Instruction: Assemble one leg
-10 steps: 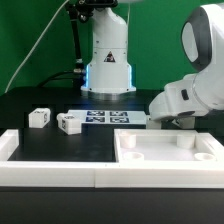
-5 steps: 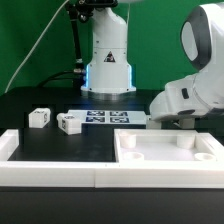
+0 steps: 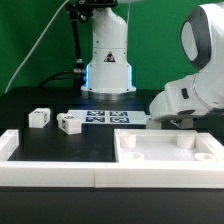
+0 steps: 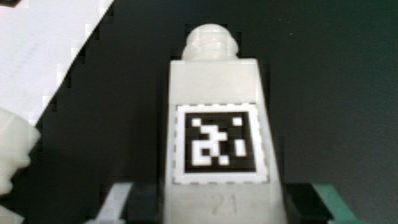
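Legs: three; one held leg [image 4: 217,90], a loose leg [image 3: 38,117] and a second loose leg [image 3: 68,122] on the worktop [image 3: 30,98].
Gripper: one gripper [image 4: 217,203], clamped on the held leg.
Tray: one tray [image 3: 170,160].

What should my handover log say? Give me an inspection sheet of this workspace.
Surface: black table, with the marker board lying flat on it.
Job's things: one leg sits between the gripper's fingers, its tag facing the wrist camera. A second leg and a third leg rest apart at the exterior view's left.
Clutter: white tray-shaped part and white rail along the front.
Grippers: gripper straddles the leg; it is clamped.
Cables: dark cables beside the robot base.
Surroundings: green backdrop.
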You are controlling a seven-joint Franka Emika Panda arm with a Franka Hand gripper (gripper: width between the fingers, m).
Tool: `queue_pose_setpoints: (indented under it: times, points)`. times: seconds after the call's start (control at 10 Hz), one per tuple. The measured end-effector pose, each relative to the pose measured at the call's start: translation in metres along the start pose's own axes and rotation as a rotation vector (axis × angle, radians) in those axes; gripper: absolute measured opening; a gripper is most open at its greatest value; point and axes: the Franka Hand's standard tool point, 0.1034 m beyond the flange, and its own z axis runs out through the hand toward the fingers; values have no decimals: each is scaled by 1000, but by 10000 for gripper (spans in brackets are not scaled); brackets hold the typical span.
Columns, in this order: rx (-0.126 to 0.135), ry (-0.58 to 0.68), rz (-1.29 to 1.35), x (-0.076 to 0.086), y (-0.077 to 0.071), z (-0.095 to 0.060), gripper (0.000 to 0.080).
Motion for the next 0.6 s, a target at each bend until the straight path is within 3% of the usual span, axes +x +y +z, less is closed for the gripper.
queue_pose_setpoints:
  times: [0.2,0.4,0.6]
  points:
    - [31,-42,-26,-29,6,-29,290]
    - [28,-39,-68,-57,8,-60,291]
    - [35,-38,-108,-60,12,-66,291]
